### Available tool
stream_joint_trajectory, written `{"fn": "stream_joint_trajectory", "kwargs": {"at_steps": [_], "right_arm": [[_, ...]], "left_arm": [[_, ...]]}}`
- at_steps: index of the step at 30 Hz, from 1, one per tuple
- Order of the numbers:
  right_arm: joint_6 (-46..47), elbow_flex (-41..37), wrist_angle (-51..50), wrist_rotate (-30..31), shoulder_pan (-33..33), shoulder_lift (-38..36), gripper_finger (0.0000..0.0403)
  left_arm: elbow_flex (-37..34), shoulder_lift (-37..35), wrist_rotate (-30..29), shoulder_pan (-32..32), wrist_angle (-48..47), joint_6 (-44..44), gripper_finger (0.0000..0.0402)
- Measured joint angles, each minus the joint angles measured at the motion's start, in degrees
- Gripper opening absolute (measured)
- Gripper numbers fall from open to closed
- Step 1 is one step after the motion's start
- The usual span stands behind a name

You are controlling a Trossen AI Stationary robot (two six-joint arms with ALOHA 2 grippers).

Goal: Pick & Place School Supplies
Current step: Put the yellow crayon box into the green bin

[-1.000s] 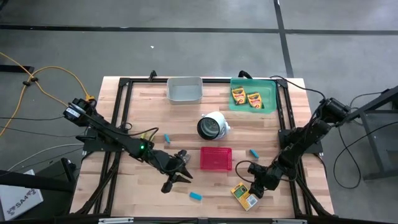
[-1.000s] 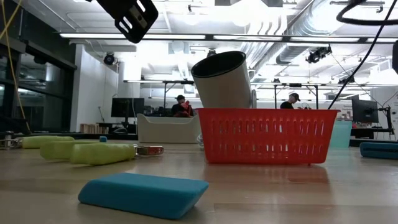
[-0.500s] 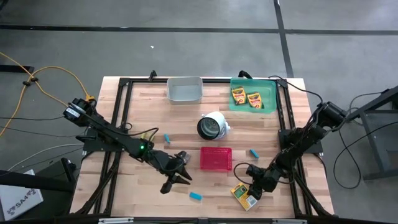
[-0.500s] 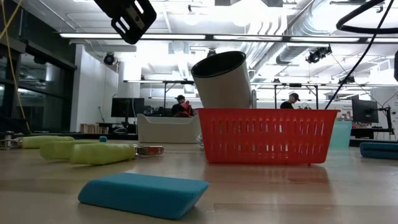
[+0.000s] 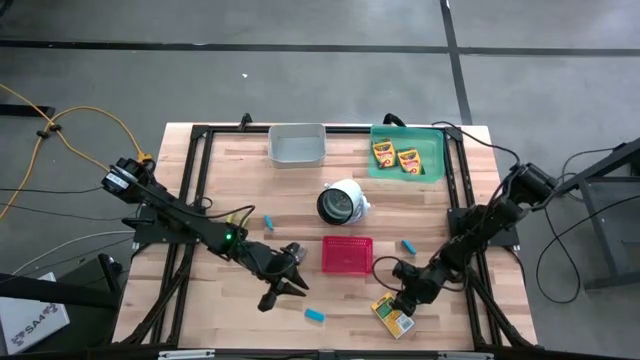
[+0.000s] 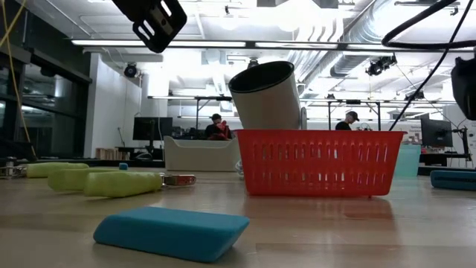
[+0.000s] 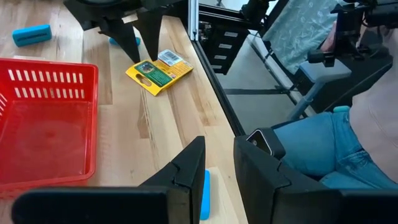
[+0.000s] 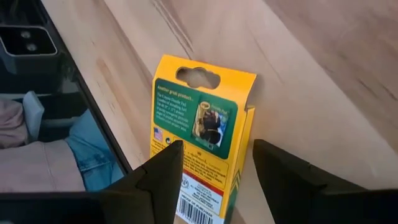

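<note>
Yellow-green objects left; red basket [image 5: 347, 254] blocks the middle.

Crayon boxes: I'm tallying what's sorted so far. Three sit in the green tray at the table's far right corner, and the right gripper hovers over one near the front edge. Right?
Not quite: the green tray holds two crayon boxes, not three, as the high view shows. The rest stands: the right gripper is over another crayon box near the front edge, jaws open.

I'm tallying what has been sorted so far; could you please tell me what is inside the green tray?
Two crayon boxes lie side by side in the green tray. Nothing else shows in it from above; whatever might be under the boxes is covered.
</note>
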Motion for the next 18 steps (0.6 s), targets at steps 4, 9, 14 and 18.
{"fn": "stream_joint_trajectory", "kwargs": {"at_steps": [4,9,14,18], "right_arm": [[-0.18,0.03,-1.2,0.0,-1.49,-0.02,0.0189],[-3.13,0.03,-1.74,0.06,-3.79,-0.32,0.0185],[-6.37,-0.1,-2.35,-0.62,-5.29,-0.92,0.0158],[-8.19,-0.1,-1.97,-2.19,-5.37,-0.92,0.0135]], "left_arm": [[0.0,0.0,0.02,0.0,0.0,0.0,0.0082],[0.0,0.0,0.02,0.0,0.0,0.0,0.0082],[0.0,0.0,0.02,0.0,0.0,0.0,0.0082],[0.0,0.0,0.04,0.0,0.0,0.0,0.0082]]}}
